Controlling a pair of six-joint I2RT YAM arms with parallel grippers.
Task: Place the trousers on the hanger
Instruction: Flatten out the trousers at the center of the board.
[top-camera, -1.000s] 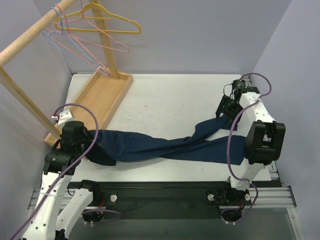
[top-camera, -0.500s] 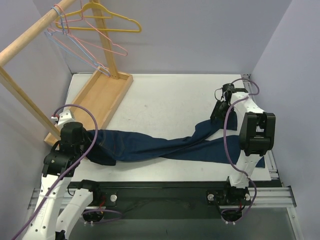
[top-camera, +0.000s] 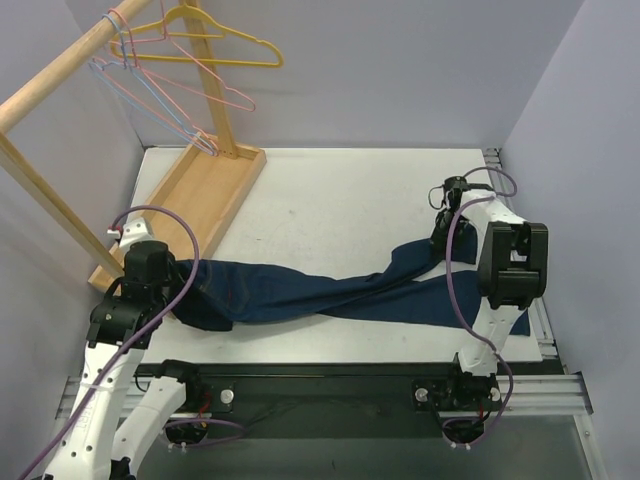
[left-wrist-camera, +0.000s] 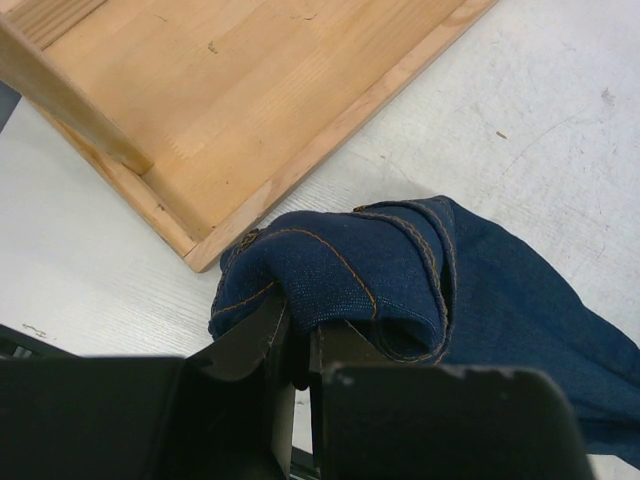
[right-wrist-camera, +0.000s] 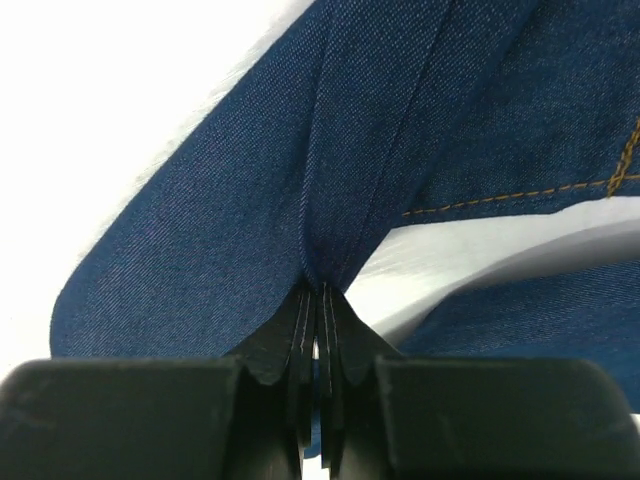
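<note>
Here, at the far left, a wooden rack stands on the white desk (top-camera: 340, 190). Its flat wooden base (top-camera: 195, 195) serves as the landmark for every place below. High above this base slopes a wooden rail (top-camera: 60, 75), and the wire hangers hang from it. The light-blue hanger (top-camera: 170, 108) hangs among the pink hangers (top-camera: 230, 97), over the far end of the base. The yellow hanger (top-camera: 215, 50) hangs a little higher, by the upright post that rises from the base. All hangers are well apart from the jeans (top-camera: 300, 295).

Next, just beside the near right corner of the base, the left gripper (top-camera: 180, 293) is closed on the jeans. In the left wrist view this gripper (left-wrist-camera: 300, 340) pinches a thick folded edge of the denim (left-wrist-camera: 480, 290), which has orange-brown stitching. The fold lies very near the corner of the base (left-wrist-camera: 250, 90); I cannot tell if it touches the wood.

From there the jeans stretch to the right, away from the base, and lie low on the desk. The two legs twist over each other about halfway along.

Finally, at the end farthest right from the base, the right gripper (top-camera: 440, 235) holds the upper leg. In the right wrist view the gripper (right-wrist-camera: 318, 340) has its jaws pressed together on a thin ridge of the blue cloth (right-wrist-camera: 300, 150), which spreads out from the pinch. The other leg lies under the right arm.
</note>
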